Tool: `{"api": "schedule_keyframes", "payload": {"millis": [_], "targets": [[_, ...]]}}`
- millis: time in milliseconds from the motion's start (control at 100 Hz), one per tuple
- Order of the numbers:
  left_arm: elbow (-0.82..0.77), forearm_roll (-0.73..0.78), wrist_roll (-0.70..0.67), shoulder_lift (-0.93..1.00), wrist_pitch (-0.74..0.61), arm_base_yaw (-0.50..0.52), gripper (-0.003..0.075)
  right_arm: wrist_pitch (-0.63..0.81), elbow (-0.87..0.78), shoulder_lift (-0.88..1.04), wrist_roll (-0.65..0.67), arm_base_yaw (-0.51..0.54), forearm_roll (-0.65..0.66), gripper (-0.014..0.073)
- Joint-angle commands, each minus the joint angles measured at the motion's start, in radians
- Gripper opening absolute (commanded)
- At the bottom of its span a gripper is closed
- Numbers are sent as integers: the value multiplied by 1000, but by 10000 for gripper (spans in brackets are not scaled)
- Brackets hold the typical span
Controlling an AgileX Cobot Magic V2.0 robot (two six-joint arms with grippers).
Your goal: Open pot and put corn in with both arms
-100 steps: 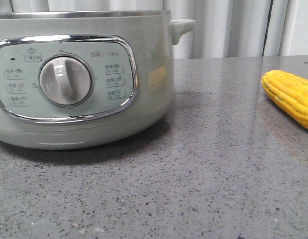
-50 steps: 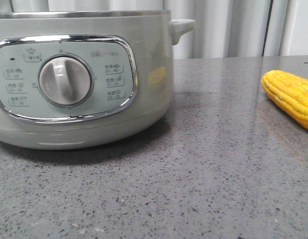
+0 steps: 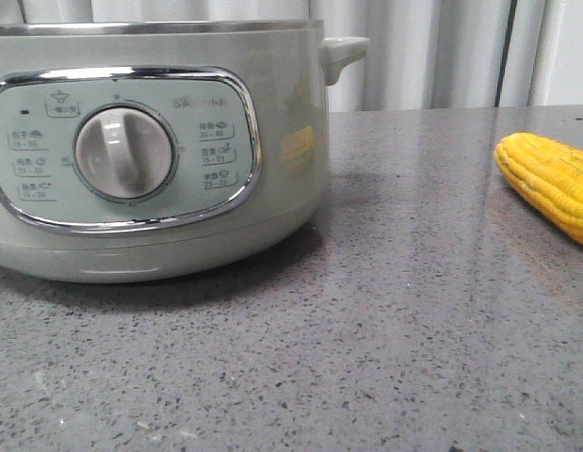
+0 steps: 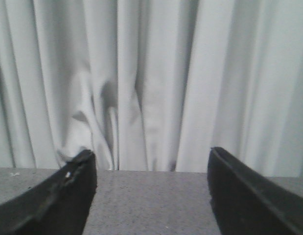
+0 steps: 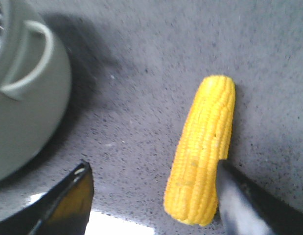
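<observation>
Front view: the large pale grey-green electric pot [image 3: 272,113] with a chrome rim stands on the speckled grey stone table [image 3: 385,358] toward its left edge, its chrome-framed control panel [image 3: 121,146] and round off-white dial [image 3: 124,153] facing the camera and a small side handle [image 3: 343,52] pointing right. The top rim of the pot is in view, but whether it is covered cannot be told. The bright yellow corn cob [image 3: 550,184] with rows of kernels lies flat near the right edge of the table, well apart from the pot, partly cut by the frame; a faint yellow reflection of it shows on the pot's wall. Pale pleated curtains [image 3: 432,52] hang behind the far edge. No arm shows in this view.

Left wrist view: the left gripper [image 4: 151,193] has its 2 dark fingers [image 4: 53,200] spread wide with nothing between them, held above bare table and facing the curtains [image 4: 156,83].

Right wrist view: the right gripper [image 5: 153,200] has its 2 fingers [image 5: 68,200] spread wide, straddling the near end of the corn [image 5: 202,152], which lies on the table [image 5: 141,88]. One finger [image 5: 249,200] is touching or just beside the cob's side; which cannot be told. The other stands apart. The pot's wall and handle [image 5: 24,61] show at the side, apart from the corn.
</observation>
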State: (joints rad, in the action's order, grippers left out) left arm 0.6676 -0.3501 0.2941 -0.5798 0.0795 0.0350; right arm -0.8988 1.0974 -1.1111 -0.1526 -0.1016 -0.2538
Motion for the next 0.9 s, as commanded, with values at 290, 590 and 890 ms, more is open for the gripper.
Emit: {"api": "schedule_keyframes", "payload": {"millis": [290, 590, 890], "targets": [[31, -8, -8, 195, 177, -51, 258, 87, 35, -239, 2, 6, 41, 459], [29, -8, -8, 199, 182, -114, 258, 96, 35, -385, 58, 6, 101, 459], [29, -8, -8, 199, 182, -119, 258, 93, 37, -361, 58, 6, 71, 204]]}}
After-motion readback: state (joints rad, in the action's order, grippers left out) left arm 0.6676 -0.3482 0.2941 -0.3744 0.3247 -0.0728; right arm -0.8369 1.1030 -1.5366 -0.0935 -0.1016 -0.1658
